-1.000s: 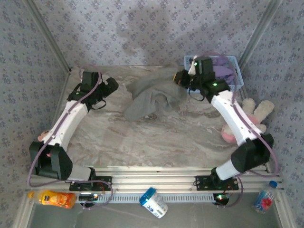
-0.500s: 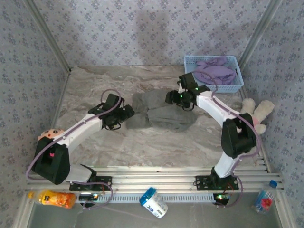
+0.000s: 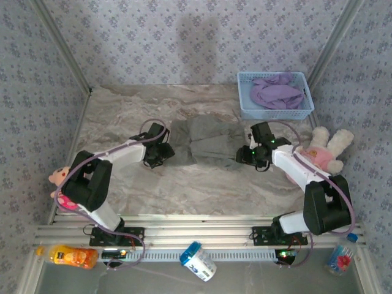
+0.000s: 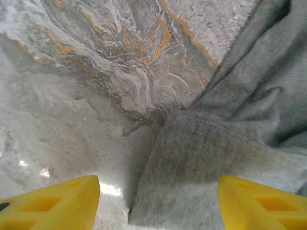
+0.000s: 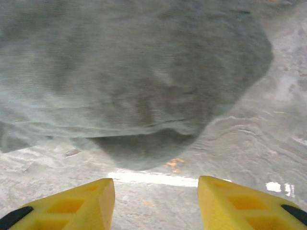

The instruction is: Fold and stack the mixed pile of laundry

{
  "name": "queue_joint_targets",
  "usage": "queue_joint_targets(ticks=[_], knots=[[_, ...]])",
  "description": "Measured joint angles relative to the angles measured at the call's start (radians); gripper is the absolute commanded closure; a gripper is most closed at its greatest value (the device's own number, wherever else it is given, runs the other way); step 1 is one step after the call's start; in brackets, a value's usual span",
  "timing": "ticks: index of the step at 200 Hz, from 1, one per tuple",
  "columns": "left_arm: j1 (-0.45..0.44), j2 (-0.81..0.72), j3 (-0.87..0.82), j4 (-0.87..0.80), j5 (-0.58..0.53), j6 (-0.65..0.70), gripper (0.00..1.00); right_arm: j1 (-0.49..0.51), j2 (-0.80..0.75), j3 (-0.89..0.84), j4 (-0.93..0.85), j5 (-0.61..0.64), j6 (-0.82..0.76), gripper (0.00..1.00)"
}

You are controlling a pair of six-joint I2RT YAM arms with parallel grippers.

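The gray garment [image 3: 208, 146] lies spread flat in the middle of the marble table [image 3: 122, 110]. My left gripper [image 3: 164, 153] sits low at its left edge. In the left wrist view it [image 4: 158, 208] is open, and a corner of the gray garment [image 4: 201, 163] lies between its yellow fingers [image 4: 53, 203], unclamped. My right gripper [image 3: 245, 153] is at the garment's right edge. In the right wrist view it [image 5: 156, 206] is open over bare table, just short of the gray garment [image 5: 134, 81]. The lavender T-shirt [image 3: 275, 93] lies bunched in the basket [image 3: 275, 114].
The light blue basket stands at the back right. A pink-and-white plush toy [image 3: 324, 150] lies by the right arm and another [image 3: 60, 176] at the left edge. Below the front rail are an orange bottle [image 3: 73, 256], a blue-white container [image 3: 199, 262] and a small bottle [image 3: 340, 257].
The gray garment went from a crumpled heap at the back to a flat spread in the middle. The right gripper let go and drew right; the left gripper came in to its left edge.
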Motion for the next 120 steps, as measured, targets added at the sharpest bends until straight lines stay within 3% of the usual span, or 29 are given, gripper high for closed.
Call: queue_joint_targets(ticks=[13, 45, 67, 75, 84, 106, 120], knots=[[0.000, 0.026, 0.009, 0.001, 0.004, 0.005, 0.35, -0.034, 0.000, -0.029, 0.040, -0.016, 0.002, 0.38], [0.004, 0.074, 0.050, -0.034, -0.001, 0.020, 0.46, -0.075, 0.038, -0.051, 0.159, -0.034, 0.019, 0.38], [0.013, 0.106, 0.088, -0.091, -0.005, 0.042, 0.61, -0.089, 0.093, -0.061, 0.256, -0.057, 0.033, 0.49], [0.018, 0.114, 0.100, -0.114, -0.004, 0.048, 0.72, -0.094, 0.116, -0.062, 0.282, -0.064, 0.040, 0.57], [0.022, 0.124, 0.112, -0.142, -0.006, 0.047, 1.00, -0.098, 0.140, -0.063, 0.304, -0.069, 0.040, 0.72], [0.032, 0.136, 0.136, -0.157, -0.008, 0.067, 1.00, -0.101, 0.158, -0.063, 0.334, -0.076, 0.055, 1.00], [0.033, 0.150, 0.153, -0.135, -0.008, 0.068, 1.00, -0.101, 0.150, -0.055, 0.319, -0.075, 0.067, 1.00]])
